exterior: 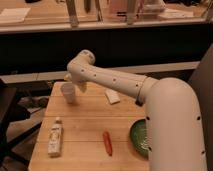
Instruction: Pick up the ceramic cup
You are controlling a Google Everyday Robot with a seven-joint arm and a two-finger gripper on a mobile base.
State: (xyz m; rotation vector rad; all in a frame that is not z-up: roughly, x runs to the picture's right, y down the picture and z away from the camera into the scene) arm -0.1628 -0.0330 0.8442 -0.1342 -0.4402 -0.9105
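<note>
**Cup near the edge: tip risk**

Camera view: our gripper (75, 83) hangs wide open just above and to the right of the cup (68, 92). The cup stands upright near the far left corner of the table (90, 120). We reckon a finger landing on the rim instead of around it could tip the cup or shove it off the edge. The block (112, 96) lies to the right, clear of the approach.

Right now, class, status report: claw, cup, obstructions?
Claw open, close beside the ceramic cup. Cup upright on table, not gripped. Nothing between them.
</note>
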